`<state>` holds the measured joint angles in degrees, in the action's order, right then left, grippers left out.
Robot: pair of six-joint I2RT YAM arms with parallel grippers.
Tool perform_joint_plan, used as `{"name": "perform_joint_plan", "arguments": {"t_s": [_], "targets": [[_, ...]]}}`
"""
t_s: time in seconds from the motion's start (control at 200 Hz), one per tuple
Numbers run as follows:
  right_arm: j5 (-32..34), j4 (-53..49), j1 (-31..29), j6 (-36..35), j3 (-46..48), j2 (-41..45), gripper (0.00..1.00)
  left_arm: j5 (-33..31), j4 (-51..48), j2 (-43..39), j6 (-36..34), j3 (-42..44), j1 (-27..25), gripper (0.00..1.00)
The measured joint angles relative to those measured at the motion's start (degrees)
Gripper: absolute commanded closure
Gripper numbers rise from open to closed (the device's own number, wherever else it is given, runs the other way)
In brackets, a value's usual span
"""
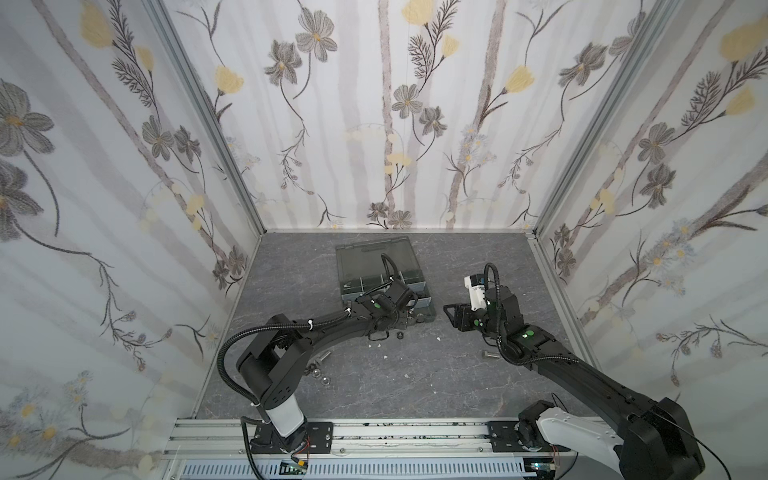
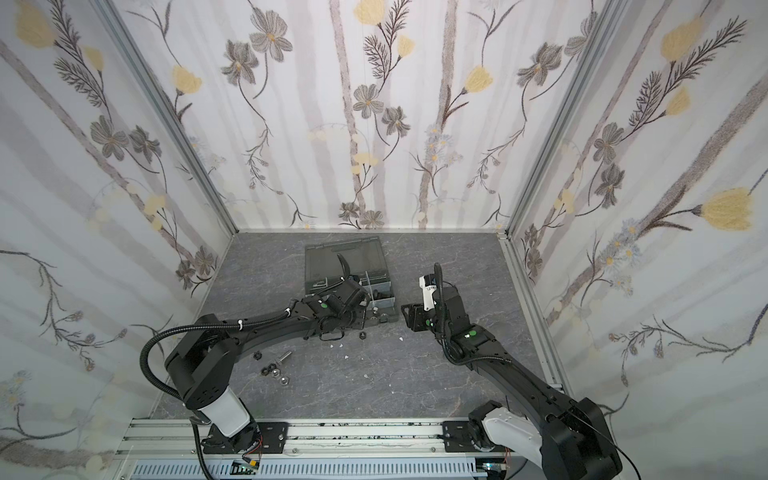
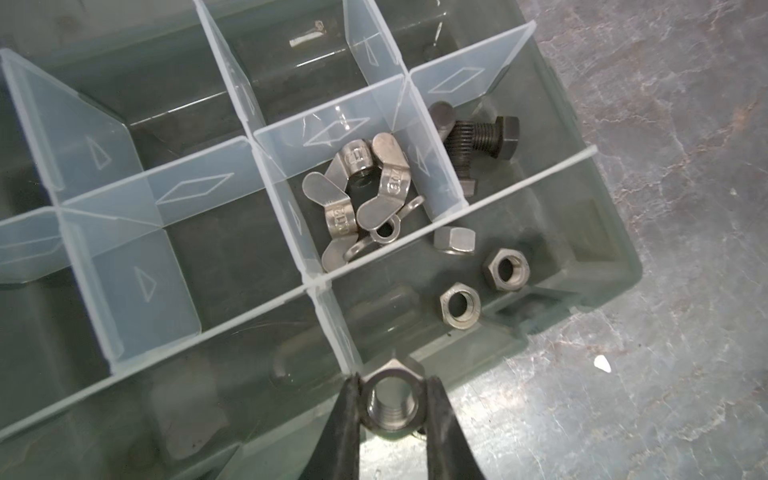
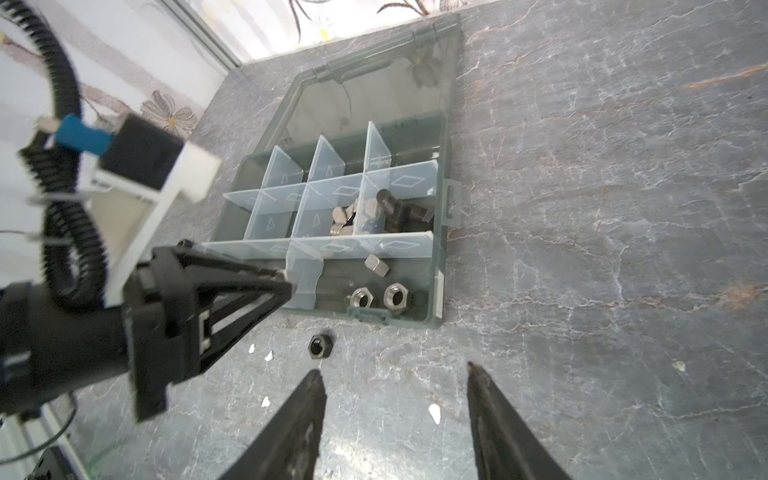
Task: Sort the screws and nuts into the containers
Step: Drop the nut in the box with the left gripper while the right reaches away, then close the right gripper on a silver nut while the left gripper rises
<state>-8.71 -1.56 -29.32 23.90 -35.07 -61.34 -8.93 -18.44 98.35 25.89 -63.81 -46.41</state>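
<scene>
The left gripper (image 3: 392,377) is pinching a silver hex nut (image 3: 390,405) right over the near edge of the organizer box (image 3: 615,257), so this looks like the drop-off step. My guess is it needs to nudge over the corner cell (image 3: 540,216), where three silver nuts (image 3: 459,305) lie, then let go. Wing nuts (image 3: 365,199) sit in the cell next door, with black bolts (image 3: 482,137) beside those. The right gripper (image 4: 394,369) hangs spread wide and empty near a loose black nut (image 4: 319,345) on the table (image 4: 582,249).
</scene>
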Motion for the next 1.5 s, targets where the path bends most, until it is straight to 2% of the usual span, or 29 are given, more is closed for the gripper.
{"name": "perform_joint_plan", "arguments": {"t_s": [0.13,0.33,0.41,0.574,0.834,1.064,1.264,1.504], "targets": [[-0.5,-0.8,-1.6,0.0,1.2,1.4,0.43,1.1,0.8,3.0,-0.5,-1.7,0.4,0.70],[-0.6,-1.3,-6.0,0.0,2.5,4.7,0.43,2.2,1.7,3.5,-1.0,-2.6,1.3,0.44],[-0.3,-1.5,-7.2,0.1,2.8,5.1,0.47,2.5,1.6,2.0,-1.0,-2.6,1.4,0.42],[-0.1,-1.2,-11.9,0.6,2.7,3.3,0.45,1.7,1.9,-5.6,-0.9,-0.7,2.4,0.34],[1.4,0.9,-26.3,-0.4,-5.0,-11.6,0.44,-2.1,-0.8,-26.3,-0.1,4.5,5.7,0.23],[2.6,5.1,-36.0,-1.8,-18.7,-30.8,0.44,-7.0,-8.9,-42.9,-0.2,3.7,7.3,0.16],[2.4,5.2,-41.3,-3.6,-31.2,-46.0,0.44,-11.0,-16.3,-52.2,-0.2,-1.8,7.7,0.12],[1.2,3.6,-44.5,-6.0,-41.2,-56.0,0.43,-13.6,-21.7,-57.0,-0.2,-7.3,7.7,0.10]]}}
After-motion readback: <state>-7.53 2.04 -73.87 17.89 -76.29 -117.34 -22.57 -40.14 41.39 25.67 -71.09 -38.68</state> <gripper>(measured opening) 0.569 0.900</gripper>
